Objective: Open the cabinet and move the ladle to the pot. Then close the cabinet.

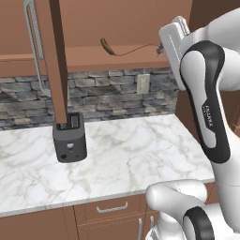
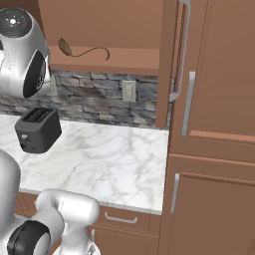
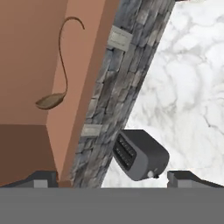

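ladle (image 3: 56,94) on open cabinet (image 1: 117,58) shelf | light, thin stiff stem, grab mid-stem | gripper (image 3: 111,178) wide apart, empty

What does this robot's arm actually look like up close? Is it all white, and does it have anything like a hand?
The arm is made of rounded, glossy white shells with dark bands at the joints, and small lettering runs along one dark band. One joint shows a round silvery cap in the right base view. Its hand is a gripper with two small dark fingers, blocky and flat-topped. No loose cables show.
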